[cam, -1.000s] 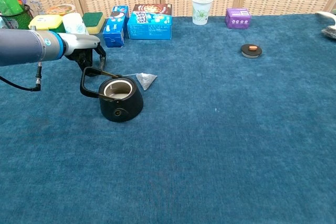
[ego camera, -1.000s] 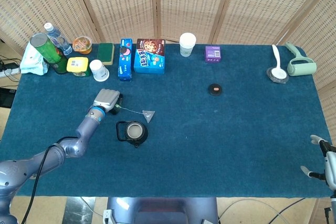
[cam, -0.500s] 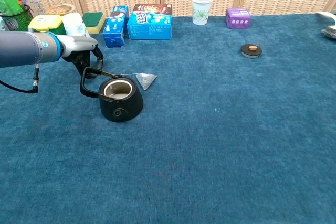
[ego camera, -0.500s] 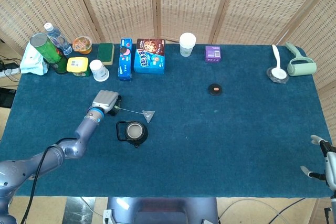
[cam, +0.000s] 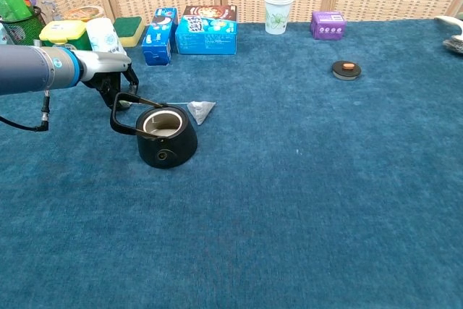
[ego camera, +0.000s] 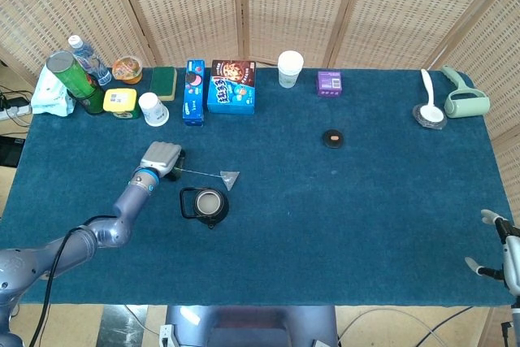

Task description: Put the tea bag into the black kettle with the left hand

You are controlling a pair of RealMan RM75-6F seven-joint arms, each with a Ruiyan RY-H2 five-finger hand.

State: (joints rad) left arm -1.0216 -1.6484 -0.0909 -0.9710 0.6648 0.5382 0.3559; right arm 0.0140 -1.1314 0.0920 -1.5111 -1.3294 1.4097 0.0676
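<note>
Left robot hand (cam: pixel 108 77) pinching the string of the tea bag (cam: pixel 200 111), lying beside the black kettle (cam: pixel 166 136). Right robot hand (ego camera: pixel 500 251) with fingers apart, holding nothing.

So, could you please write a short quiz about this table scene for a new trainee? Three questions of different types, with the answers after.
1. True or false: the tea bag is already inside the black kettle.
2. Which hand is beside the kettle's handle? A) left hand B) right hand
3. Fill in: the kettle's lid lies on the blue ____, far from the kettle.

Key
1. False: it lies on the cloth behind the kettle, its string running toward the left hand.
2. A
3. cloth
</note>
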